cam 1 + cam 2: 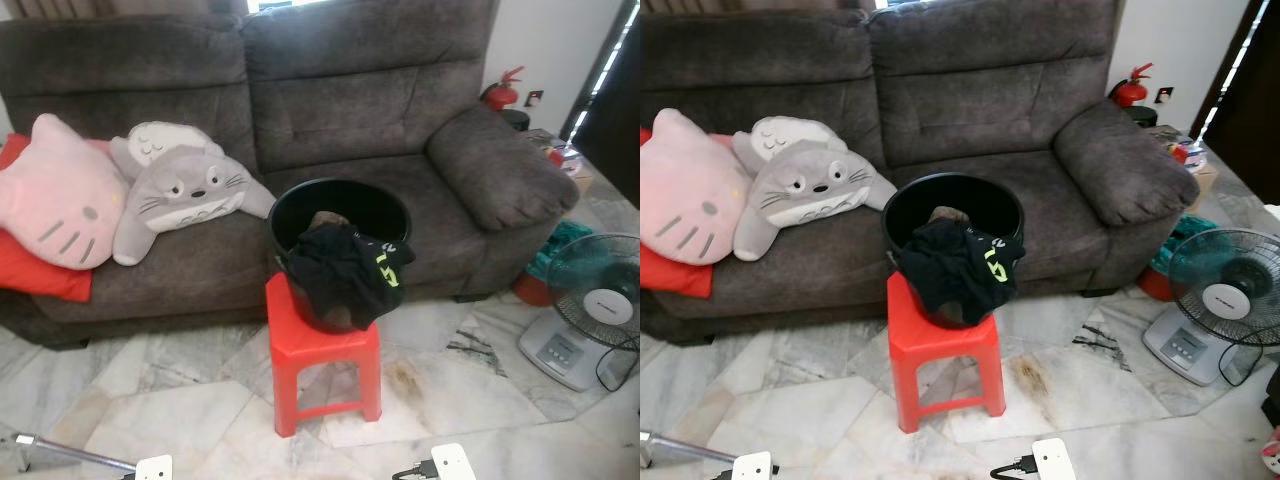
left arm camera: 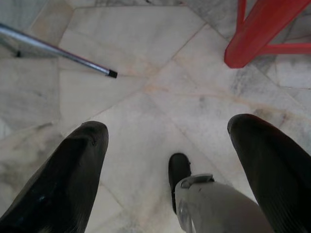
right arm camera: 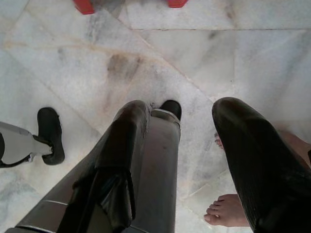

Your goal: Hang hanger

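- Pale marble floor (image 1: pixel 480 390) runs all round the red stool (image 1: pixel 320 345), with a brownish stain just to the stool's right.
- A grey-brown sofa (image 1: pixel 350 110) stands directly behind the stool and spans most of the wall.
- A pink cat cushion (image 1: pixel 55 200) lies on a red cushion (image 1: pixel 40 275) on the sofa seat, far left of the stool. A grey plush (image 1: pixel 185 185) leans beside them, nearer the stool.
- A floor fan (image 1: pixel 598 300) stands on the marble well to the stool's right.
- You have a black bucket (image 1: pixel 300 200) sitting on the stool, its back a little in front of the sofa's front edge. A black garment (image 1: pixel 340 270) with yellow-green print hangs over its front rim, and something brownish lies inside.
- A red fire extinguisher (image 1: pixel 500 92) sits beyond the sofa arm, far back and right of the stool.
- A thin metal pole (image 2: pixel 53 51) lies low over the floor, forward and left of the stool.
- Your left gripper (image 2: pixel 170 125) hangs above the floor near a stool leg, fingers spread apart and holding nothing.
- Your right gripper (image 3: pixel 182 103) hangs over the floor in front of the stool, fingers likewise apart and unloaded. A person's bare foot (image 3: pixel 228 211) stands beside it.
- You cannot tell where the hanger is or how it looks.
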Motion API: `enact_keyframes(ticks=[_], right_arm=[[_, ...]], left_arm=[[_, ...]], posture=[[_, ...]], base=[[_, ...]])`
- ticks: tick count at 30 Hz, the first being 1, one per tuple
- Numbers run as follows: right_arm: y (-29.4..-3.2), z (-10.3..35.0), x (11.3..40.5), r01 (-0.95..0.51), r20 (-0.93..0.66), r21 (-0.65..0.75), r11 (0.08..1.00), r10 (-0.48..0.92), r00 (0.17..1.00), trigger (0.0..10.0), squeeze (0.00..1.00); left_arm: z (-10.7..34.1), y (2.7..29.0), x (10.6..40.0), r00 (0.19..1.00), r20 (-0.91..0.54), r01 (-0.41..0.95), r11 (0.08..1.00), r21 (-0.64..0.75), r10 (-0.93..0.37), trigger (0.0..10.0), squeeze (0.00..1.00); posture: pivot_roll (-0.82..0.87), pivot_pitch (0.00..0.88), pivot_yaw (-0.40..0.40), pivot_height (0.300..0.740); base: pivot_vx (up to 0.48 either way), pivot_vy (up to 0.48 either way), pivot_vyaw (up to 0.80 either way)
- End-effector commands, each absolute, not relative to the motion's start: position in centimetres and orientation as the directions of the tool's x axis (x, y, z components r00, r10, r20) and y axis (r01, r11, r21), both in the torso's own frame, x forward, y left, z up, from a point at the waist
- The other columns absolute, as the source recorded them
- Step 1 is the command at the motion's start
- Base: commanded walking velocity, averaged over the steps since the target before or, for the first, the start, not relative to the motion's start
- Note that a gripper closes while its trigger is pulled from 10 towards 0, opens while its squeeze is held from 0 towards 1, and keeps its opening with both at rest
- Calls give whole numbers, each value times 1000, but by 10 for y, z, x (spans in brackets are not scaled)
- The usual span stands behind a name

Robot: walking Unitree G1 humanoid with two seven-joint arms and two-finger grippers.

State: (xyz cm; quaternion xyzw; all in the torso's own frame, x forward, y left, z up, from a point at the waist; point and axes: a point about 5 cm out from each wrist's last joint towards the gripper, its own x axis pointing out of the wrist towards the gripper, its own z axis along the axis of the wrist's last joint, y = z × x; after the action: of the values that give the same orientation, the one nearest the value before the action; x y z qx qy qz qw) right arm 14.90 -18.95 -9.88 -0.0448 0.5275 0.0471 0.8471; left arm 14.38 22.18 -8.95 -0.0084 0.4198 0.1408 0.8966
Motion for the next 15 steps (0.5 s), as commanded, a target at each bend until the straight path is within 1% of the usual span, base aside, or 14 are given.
enact_keyframes(ticks=[1, 15], right_arm=[[-187, -98, 151, -120, -892, -21, 993, 35, 451, 10000, 0], [-187, -98, 151, -122, -892, -23, 992, 35, 451, 10000, 0]], left_arm=[[-89, 221, 144, 614, -753, -251, 963, 98, 237, 10000, 0], [-90, 221, 143, 614, -753, -253, 963, 97, 237, 10000, 0]], posture=[[-121, 0, 34, 740], [-120, 0, 32, 740]], base=[[292, 0, 0], [324, 0, 0]])
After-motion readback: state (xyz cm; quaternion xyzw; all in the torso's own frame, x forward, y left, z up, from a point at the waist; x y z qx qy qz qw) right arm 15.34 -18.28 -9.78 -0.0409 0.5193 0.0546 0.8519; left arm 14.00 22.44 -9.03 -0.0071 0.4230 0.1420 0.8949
